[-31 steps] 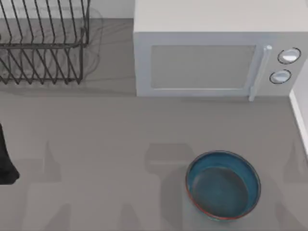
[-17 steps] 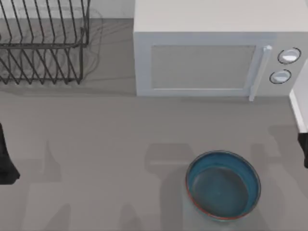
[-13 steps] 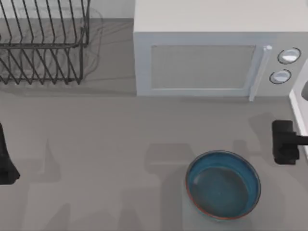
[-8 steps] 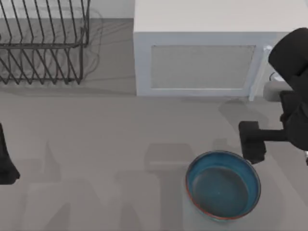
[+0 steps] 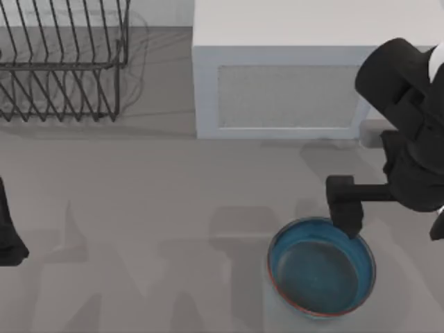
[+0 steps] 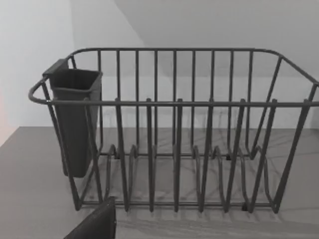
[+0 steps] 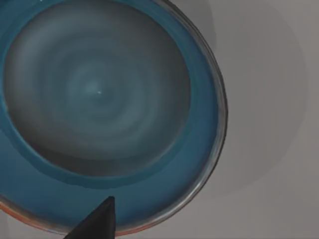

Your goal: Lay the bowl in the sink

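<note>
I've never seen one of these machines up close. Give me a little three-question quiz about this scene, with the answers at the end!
1. True or false: the bowl is sitting inside the dish rack.
2. Which gripper is over the bowl's rim? A) left gripper B) right gripper
3. Fill in: the big white box behind the bowl is a ____.

Key:
1. False; it stands on the counter, in front of the microwave.
2. B; the left gripper is parked at the table's left edge.
3. microwave.

The round, shallow, glossy teal-blue bowl (image 5: 321, 267) (image 7: 107, 107) with grey-blue interior and reddish-brown rim sits upright, empty, on the table.
</note>
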Motion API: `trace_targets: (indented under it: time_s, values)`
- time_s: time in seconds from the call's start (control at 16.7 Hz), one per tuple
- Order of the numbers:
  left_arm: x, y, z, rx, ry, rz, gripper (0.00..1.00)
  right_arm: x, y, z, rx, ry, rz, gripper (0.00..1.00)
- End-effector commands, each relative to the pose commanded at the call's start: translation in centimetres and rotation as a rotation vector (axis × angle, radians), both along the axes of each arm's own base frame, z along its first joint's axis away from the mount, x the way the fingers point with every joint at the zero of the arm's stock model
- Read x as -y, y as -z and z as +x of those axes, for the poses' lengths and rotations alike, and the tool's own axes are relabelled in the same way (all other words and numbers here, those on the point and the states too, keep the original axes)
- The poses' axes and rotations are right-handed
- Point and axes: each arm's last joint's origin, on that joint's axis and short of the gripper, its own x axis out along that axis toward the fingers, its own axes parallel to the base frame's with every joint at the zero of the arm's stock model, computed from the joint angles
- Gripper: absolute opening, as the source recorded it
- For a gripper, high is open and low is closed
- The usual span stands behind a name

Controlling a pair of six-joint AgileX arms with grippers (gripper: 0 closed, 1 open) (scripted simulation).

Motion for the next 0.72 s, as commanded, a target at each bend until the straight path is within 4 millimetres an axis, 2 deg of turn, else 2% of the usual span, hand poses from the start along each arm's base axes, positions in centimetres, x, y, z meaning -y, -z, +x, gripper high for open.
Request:
trace_targets:
  time_s: [0.12,0.24,0.6,0.72]
  values:
    - [0.0,0.0,0.0,0.000,0.000,0.000,1.00,0.1,0.1,0.0,0.002,0.003,0.001,1.00]
    - [0.0,0.0,0.0,0.000,0.000,0.000,1.00,0.1,1.1,0.1,-0.003,0.001,-0.002,1.00]
    - [0.0,0.0,0.0,0.000,0.000,0.000,1.00,-0.2,7.8,0.4,0.010,0.000,0.006,1.00]
    - [0.0,0.0,0.0,0.000,0.000,0.000,1.00,-0.1,9.4,0.1,0.004,0.000,0.002,1.00]
